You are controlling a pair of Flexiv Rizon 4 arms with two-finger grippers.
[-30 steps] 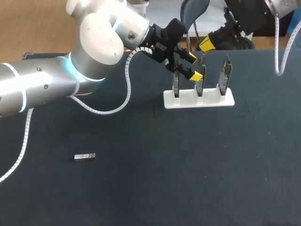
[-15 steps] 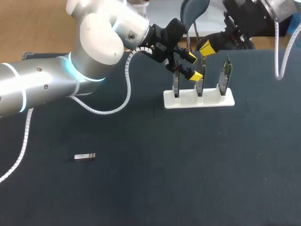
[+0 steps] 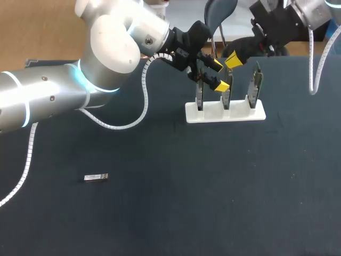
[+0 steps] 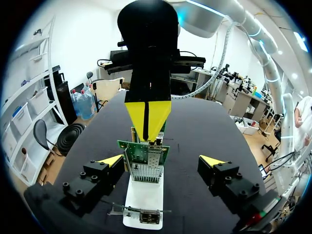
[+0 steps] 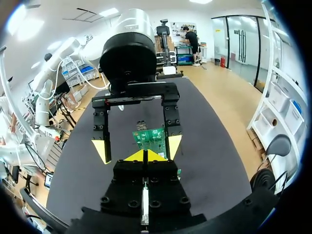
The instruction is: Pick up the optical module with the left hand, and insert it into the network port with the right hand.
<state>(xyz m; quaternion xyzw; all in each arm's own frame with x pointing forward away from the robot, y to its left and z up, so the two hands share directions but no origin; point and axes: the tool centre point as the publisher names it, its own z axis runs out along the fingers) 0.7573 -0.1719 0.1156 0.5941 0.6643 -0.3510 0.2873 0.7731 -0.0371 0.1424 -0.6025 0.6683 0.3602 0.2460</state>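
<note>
The optical module [image 3: 96,177], a small silver bar, lies alone on the dark table at the left front, far from both grippers. At the back stands a white stand [image 3: 225,113] with three upright green circuit boards carrying network ports. My left gripper [image 3: 219,76] hangs open there, its fingers either side of the middle board [image 4: 146,153] without touching it. My right gripper [image 3: 233,60] is shut with nothing in it, just above and behind that board. From the right wrist, its joined tips [image 5: 145,156] point at the board [image 5: 151,137] and the left gripper's fingers [image 5: 174,145].
The left arm's big silver body [image 3: 106,48] and white cable [image 3: 144,101] overhang the table's back left. A wide stretch of dark tabletop [image 3: 213,186] lies between the stand and the front edge.
My right gripper's tips have sunk a little toward the boards. The left arm and the module have not moved.
</note>
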